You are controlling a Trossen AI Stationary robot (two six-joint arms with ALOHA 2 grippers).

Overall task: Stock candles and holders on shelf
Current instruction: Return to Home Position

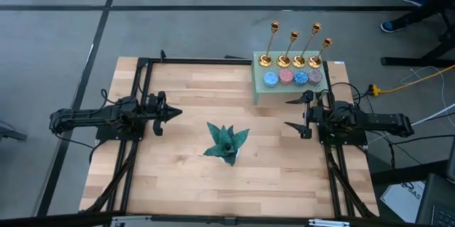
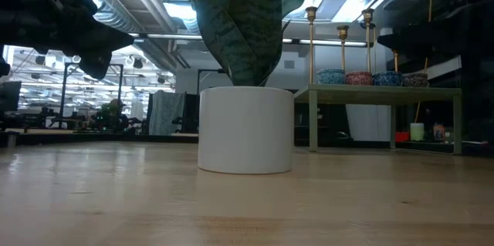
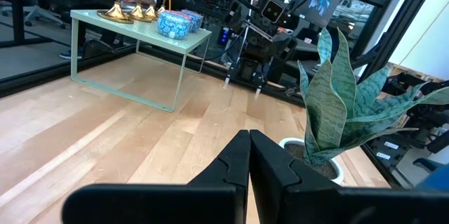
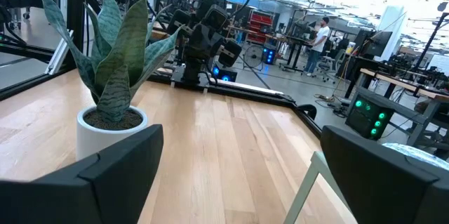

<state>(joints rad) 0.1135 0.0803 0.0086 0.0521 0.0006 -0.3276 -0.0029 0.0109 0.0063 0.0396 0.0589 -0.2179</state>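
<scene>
From overhead we look straight down on the whole tabletop (image 1: 178, 177). Our low camera sits at its surface, close to the potted plant (image 2: 245, 126). Each wrist camera faces inward across it. All four share the plant; the right wrist seemingly just clips the shelf (image 1: 284, 93).

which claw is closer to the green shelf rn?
Right. The right claw sits open just off the shelf; the left claw is shut, far across the table past the plant.
</scene>
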